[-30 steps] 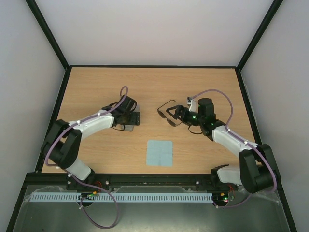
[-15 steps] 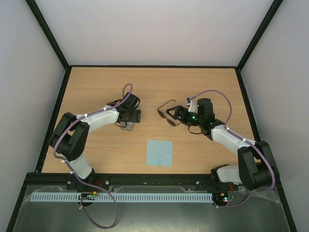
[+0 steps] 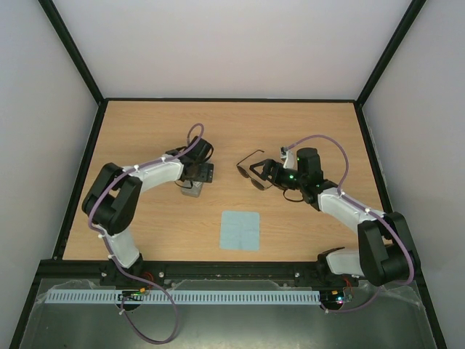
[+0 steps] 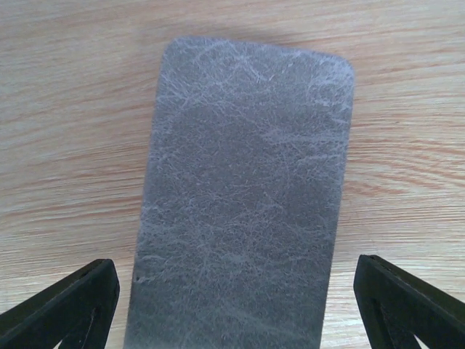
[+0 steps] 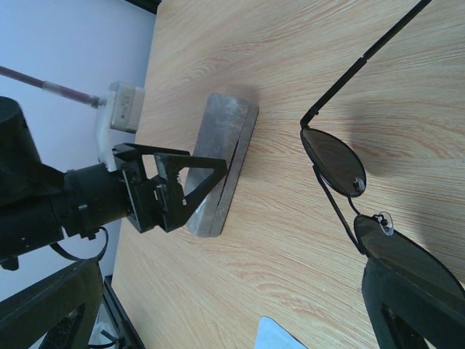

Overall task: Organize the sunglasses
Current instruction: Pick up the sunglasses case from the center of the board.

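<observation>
Sunglasses [image 3: 251, 175] on the wooden table [image 3: 145, 131], right of centre, dark lenses side by side, one slim temple arm unfolded and stretched toward the far edge. No shift against the view of a second ago.

Right gripper [image 3: 267, 172] close up at the lens end nearer the right arm, fingers spread as wide as possible. One finger [image 5: 436, 320] in front of the nearer lens in the wrist view. Touching or just clear: impossible to tell. Nothing clamped. Same arm pose as a second ago.

Grey case [image 4: 247, 189] well to the left of the sunglasses, lid down, flat on the wood.

Left gripper [image 3: 197, 171] over the case, fingers wide, one on each side, with a strip of bare wood between each fingertip [image 4: 98, 287] and the case edge. Nothing held.

Here the one visible change: left arm's upper links swung in toward the middle of the table, gripper carried slightly right and toward the far edge, more of the case's near end now exposed below the gripper.

Light blue cloth [image 3: 240, 230] nearer the bases, between the two arms, apart from everything else, unmoved since a second ago.
</observation>
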You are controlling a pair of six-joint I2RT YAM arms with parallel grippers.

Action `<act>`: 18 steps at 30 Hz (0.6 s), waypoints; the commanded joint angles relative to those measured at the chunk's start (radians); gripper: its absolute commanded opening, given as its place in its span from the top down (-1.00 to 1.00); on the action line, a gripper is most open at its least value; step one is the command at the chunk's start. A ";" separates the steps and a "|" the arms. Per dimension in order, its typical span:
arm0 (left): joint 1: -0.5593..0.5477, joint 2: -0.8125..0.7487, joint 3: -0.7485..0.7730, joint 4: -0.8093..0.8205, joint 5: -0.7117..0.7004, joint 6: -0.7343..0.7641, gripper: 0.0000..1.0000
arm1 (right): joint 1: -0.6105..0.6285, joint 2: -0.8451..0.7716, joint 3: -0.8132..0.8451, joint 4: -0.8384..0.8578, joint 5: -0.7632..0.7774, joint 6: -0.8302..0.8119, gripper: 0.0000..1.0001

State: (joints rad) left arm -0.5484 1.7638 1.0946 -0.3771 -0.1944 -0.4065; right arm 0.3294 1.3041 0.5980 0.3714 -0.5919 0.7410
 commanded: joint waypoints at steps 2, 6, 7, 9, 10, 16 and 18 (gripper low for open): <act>0.007 0.040 0.030 -0.007 0.000 0.021 -0.84 | 0.006 0.002 0.026 -0.012 -0.019 -0.018 -0.97; 0.010 0.047 0.034 -0.009 -0.006 0.022 -0.83 | 0.005 0.000 0.025 -0.016 -0.016 -0.021 -0.97; 0.010 0.045 0.031 -0.008 -0.005 0.020 -0.83 | 0.005 0.001 0.025 -0.016 -0.015 -0.022 -0.97; 0.012 0.042 0.028 -0.007 -0.001 0.020 -0.78 | 0.005 0.003 0.025 -0.016 -0.017 -0.022 -0.97; 0.013 0.042 0.028 -0.007 0.003 0.020 -0.72 | 0.005 0.003 0.025 -0.016 -0.016 -0.022 -0.97; 0.018 0.043 0.024 -0.012 0.029 0.018 -0.04 | 0.005 0.006 0.025 -0.015 -0.015 -0.023 -0.97; 0.019 0.041 0.020 -0.013 0.037 0.015 0.07 | 0.005 0.005 0.024 -0.016 -0.016 -0.023 -0.97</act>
State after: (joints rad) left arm -0.5373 1.8046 1.1015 -0.3714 -0.1837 -0.3870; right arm 0.3294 1.3041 0.5980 0.3710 -0.5919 0.7296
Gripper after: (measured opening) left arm 0.635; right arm 0.987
